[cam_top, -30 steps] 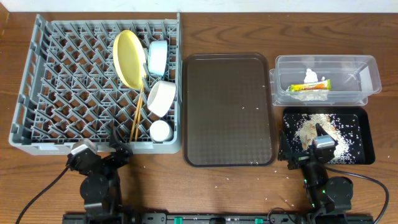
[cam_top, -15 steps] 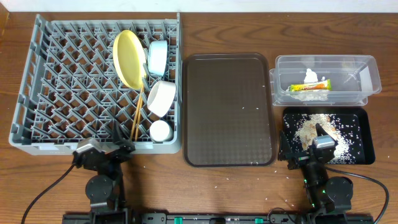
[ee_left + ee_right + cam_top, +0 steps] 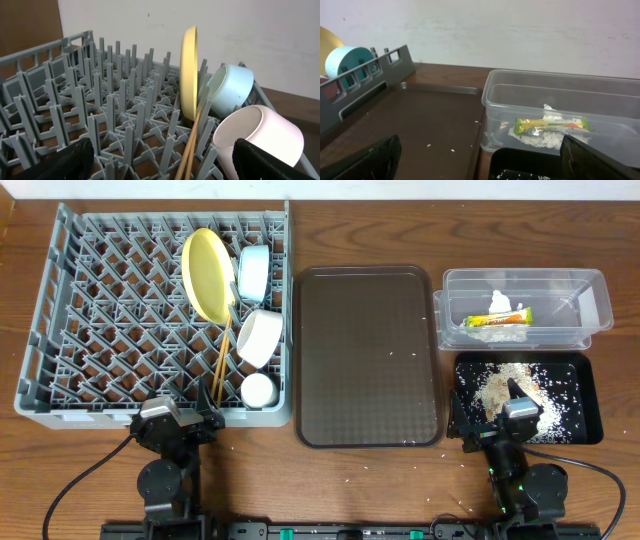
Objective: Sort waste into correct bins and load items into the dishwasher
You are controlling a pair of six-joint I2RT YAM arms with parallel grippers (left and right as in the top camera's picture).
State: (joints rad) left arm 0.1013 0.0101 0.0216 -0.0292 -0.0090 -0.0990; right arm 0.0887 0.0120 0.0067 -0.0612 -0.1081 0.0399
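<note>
The grey dishwasher rack [image 3: 110, 310] holds an upright yellow plate [image 3: 207, 273], a light blue bowl [image 3: 252, 272], a white bowl [image 3: 260, 338], a small white cup [image 3: 258, 389] and chopsticks [image 3: 220, 365]. The green-and-yellow wrapper [image 3: 497, 319] lies in the clear bin [image 3: 520, 274]. Rice scraps [image 3: 500, 383] lie in the black bin [image 3: 592, 405]. My left gripper [image 3: 185, 416] is open at the rack's front edge, empty. In its wrist view the gripper [image 3: 162, 170] faces the plate [image 3: 189, 75] and chopsticks [image 3: 192, 145]. My right gripper [image 3: 485, 418] is open and empty beside the black bin, facing the wrapper [image 3: 550, 125].
A large brown serving tray [image 3: 368, 355] with a few rice grains lies between the rack and the bins. Stray grains dot the wooden table near the front edge. The rack's left half holds only pegs.
My left arm has shifted to the right along the rack's front edge and turned toward the dishes. The right arm and all objects have stayed still.
</note>
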